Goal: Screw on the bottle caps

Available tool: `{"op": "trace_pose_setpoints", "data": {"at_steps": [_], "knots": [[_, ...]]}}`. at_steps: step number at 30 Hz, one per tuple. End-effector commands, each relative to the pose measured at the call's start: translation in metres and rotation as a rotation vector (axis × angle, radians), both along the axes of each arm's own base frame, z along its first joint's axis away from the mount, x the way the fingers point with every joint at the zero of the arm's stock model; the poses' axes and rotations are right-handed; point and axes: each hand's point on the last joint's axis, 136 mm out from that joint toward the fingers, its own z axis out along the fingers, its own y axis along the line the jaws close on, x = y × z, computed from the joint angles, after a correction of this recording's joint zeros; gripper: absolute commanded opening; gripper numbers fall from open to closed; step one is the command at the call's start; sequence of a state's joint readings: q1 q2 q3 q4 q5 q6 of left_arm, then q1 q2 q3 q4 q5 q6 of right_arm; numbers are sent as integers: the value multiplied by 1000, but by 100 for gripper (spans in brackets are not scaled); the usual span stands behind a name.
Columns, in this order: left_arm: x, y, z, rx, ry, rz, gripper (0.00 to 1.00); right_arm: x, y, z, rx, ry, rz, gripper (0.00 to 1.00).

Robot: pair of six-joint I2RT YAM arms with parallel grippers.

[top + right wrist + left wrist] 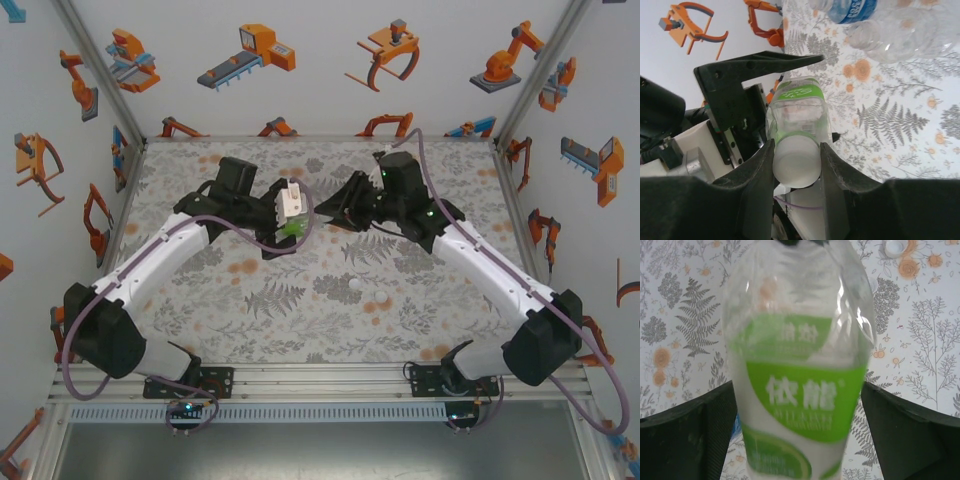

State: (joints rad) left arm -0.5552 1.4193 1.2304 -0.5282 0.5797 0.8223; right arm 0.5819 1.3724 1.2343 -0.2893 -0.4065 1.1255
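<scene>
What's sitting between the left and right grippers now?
The green-labelled bottle, in the top external view; the right wrist view shows the right gripper pinching its white cap.

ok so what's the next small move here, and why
Probably keep the left gripper open and carry the green-label bottle away with the right one, to set it down. The left jaws stand wide beside the body, while the right gripper is clamped on the white cap, so the right one alone seems to hold the bottle.

Bottle [292, 213] mid-table [250, 330], betw. left gripper [797, 405] & right gripper [796, 160]; cap [795, 167] on bottle end, in right gripper; loose cap [354, 284] nearer bases.
</scene>
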Motion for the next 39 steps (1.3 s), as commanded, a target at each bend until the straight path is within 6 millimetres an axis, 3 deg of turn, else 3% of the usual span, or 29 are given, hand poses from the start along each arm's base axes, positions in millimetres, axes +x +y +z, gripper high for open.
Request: {"op": "trace_pose_setpoints", "data": {"at_steps": [1,10,18,24,30,34,39], "knots": [[4,2,17,-39,-58,40,97,9,-20,3,-78,-35,-8,14],[22,11,33,-91,-87,147,97,41,-88,-1,-412,-104,-44,14],[43,43,62,-204,-56,347,97,97,-125,-21,-789,-134,-3,14],[65,95,78,-292,4,672,97,145,-133,-45,-887,-118,35,15],[73,150,73,-367,37,885,97,182,-141,-69,-960,-104,49,18],[73,165,70,-483,80,906,97,199,-150,-82,-1003,-87,54,19],[78,165,51,-473,143,902,97,209,-155,-98,-1034,-70,76,25]]}}
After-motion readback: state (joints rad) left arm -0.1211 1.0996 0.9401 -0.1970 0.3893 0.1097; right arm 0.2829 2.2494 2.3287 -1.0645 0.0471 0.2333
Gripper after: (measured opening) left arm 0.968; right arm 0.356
